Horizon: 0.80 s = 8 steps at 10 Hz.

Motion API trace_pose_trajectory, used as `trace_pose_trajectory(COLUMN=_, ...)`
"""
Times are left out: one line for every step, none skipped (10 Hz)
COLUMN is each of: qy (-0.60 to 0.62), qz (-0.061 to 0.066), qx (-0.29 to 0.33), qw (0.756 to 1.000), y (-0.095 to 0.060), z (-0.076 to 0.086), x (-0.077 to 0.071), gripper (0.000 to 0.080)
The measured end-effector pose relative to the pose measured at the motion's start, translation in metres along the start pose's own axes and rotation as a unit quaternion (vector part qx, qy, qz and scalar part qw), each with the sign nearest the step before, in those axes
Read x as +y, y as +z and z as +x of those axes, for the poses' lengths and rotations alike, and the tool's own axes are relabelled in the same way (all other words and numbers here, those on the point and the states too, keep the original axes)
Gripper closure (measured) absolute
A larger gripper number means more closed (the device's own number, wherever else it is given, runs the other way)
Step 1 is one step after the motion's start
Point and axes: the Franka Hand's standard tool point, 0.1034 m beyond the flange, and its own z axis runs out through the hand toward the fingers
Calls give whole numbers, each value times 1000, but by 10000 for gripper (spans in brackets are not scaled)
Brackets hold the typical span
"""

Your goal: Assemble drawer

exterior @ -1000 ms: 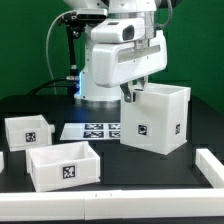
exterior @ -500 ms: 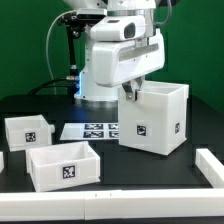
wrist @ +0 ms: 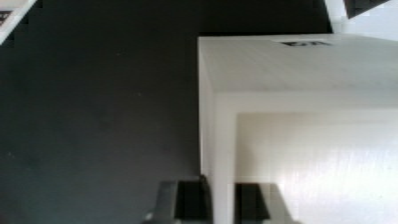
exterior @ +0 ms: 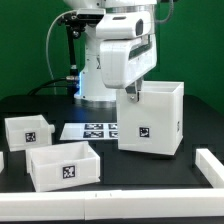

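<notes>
**Item 1, gripper.** In the exterior view I logged it pointing down over the 6 o'clock wall of the drawer casing. In the wrist view its fingers sat one on each side of that wall, pressed against it with no gap I could see. I recorded it as clamped on the drawer casing.

**Item 2, drawer casing.** Tall white open-topped box with a square marker on its camera-facing side. It stood just beside the marker board, at 3 o'clock from it. I could not tell whether its base rested on the black table.

**Item 3, farther tray.** Shallow white box with its marker toward the camera. It lay at 9 o'clock from the marker board, apart from it.

**Item 4, nearer tray.** Same kind, open side up, marker on its front wall. It lay at 7 o'clock from the marker board, well apart from the gripper.

**Item 5, white rail.** It lay on the table at 5 o'clock from the drawer casing, not touching it.
</notes>
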Motion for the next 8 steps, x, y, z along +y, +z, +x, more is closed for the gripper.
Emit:
trace_pose_trajectory(qy=18, qz=-2, qx=1, qw=1000, y=-1, z=1, x=3, gripper=765)
trace_pose_trajectory(qy=17, qz=-8, qx=5, qw=1000, y=-6, z=7, x=13, gripper=765)
trace_pose_trajectory(qy=2, qz=-15, qx=11, qw=1000, y=-14, z=17, x=25, gripper=765)
trace_pose_trajectory(qy=-7, qz=-20, qx=14, qw=1000, y=-16, z=24, x=29, gripper=765)
trace_pose_trajectory(qy=-5, qz=-16, qx=11, qw=1000, y=-12, z=19, x=26, gripper=765)
trace_pose_trajectory(qy=-9, qz=-14, qx=10, qw=1000, y=-11, z=18, x=26, gripper=765)
trace_pose_trajectory(qy=-44, qz=-15, qx=7, qw=999, y=-11, z=17, x=26, gripper=765)
trace_pose_trajectory(qy=-92, qz=-16, qx=6, qw=996, y=-11, z=15, x=28, gripper=765)
